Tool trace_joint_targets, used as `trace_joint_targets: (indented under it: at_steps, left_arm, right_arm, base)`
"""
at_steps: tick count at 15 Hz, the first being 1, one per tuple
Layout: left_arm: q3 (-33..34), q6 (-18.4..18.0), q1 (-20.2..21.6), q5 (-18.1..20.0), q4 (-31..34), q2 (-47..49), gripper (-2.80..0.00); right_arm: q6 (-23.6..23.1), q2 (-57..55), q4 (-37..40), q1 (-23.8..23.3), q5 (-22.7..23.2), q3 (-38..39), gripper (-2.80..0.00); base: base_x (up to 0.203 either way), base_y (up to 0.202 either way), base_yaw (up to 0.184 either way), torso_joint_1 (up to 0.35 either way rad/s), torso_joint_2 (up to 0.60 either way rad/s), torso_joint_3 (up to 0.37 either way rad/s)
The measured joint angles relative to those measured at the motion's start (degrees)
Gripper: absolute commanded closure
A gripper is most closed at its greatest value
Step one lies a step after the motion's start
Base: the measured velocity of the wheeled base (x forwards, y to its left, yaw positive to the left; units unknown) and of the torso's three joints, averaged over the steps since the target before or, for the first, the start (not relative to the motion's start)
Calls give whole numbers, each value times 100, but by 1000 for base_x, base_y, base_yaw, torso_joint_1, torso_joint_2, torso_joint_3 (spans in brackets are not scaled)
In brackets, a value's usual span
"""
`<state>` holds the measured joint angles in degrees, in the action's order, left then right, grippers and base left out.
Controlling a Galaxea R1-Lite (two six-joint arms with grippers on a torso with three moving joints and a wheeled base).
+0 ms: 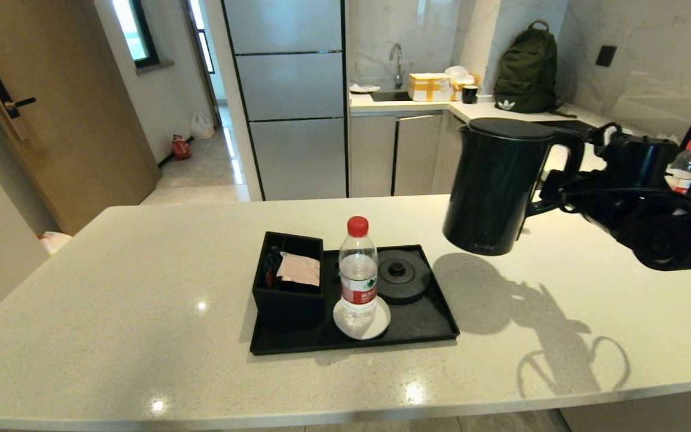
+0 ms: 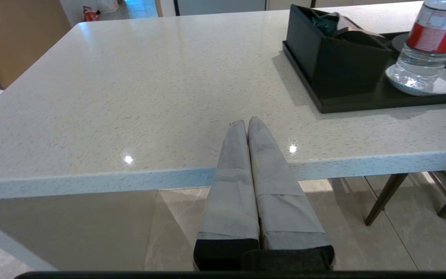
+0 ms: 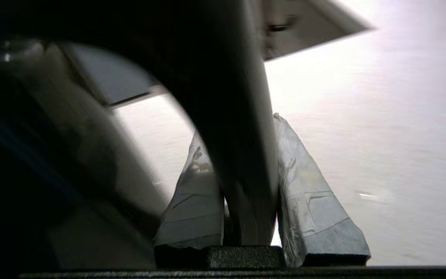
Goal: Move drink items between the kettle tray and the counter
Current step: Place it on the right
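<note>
R end effector [image 3: 242, 155] grips kettle [image 1: 495, 186] handle, aloft.

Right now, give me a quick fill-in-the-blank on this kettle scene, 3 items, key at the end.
1. The right hand is shut on the kettle's ____.
2. The water bottle stands on the white ____.
3. The round kettle base on the tray is ____.

Missing words: handle; coaster; empty
</note>
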<state>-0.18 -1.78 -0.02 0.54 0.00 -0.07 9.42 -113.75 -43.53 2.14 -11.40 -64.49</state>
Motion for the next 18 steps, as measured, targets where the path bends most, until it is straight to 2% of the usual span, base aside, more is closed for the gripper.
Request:
trace_joint_targets:
  at_steps: [5,8,18]
  left_arm:
    - [0,-1,-3,0,0,0,0]
    - [0,-4,-12,-3,0,0,0]
    - [0,-1,-7,-2,2,0,0]
  right_arm:
    - [-562,-22,-1325,-1184,312,692,0]
    - [-767,-241,-1947,-1310,367,888,0]
    - [-782,-1006,-1978,-1351,305,801,0]
  base:
    - [0,0,0,0,0,0]
    - [0,0,0,0,0,0]
    - [0,0,0,0,0,0]
